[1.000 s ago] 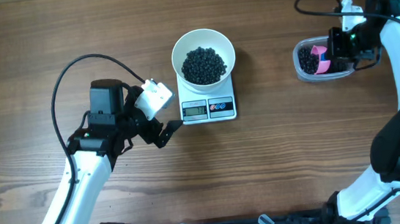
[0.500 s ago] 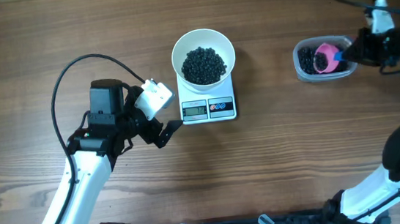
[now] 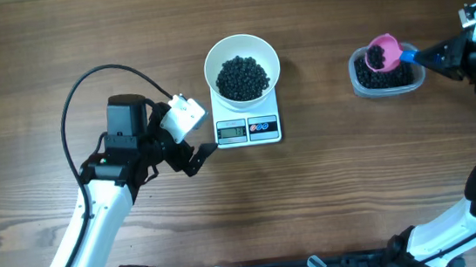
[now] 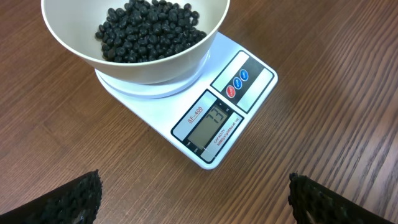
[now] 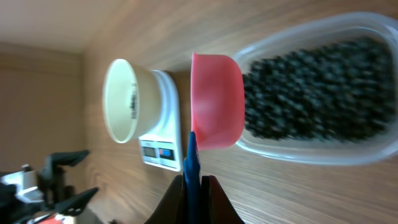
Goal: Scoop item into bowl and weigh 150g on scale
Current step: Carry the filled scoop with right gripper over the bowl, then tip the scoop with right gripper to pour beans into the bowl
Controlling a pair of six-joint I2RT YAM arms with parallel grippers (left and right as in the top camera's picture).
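Overhead, at frame centre, the bowl (image 3: 211, 64), part filled with beans (image 3: 242, 78), is set on the scale (image 3: 248, 131); the left pincer (image 3: 193, 139) is spread wide beside it. Left wrist: the display cannot be read surely. Right wrist: the scoop (image 5: 217, 102) is clamped by its handle in the right pincer (image 5: 193, 183) over the tub (image 5: 298, 154); more scooping is probably needed.

Overhead looks straight down on the whole table (image 3: 357, 183). The left wrist camera sits close, scale (image 4: 214, 121) and bowl (image 4: 165, 70) ahead of the left claw (image 4: 196, 208); the right wrist view, rolled sideways, sees both far beyond the right claw (image 5: 193, 186).
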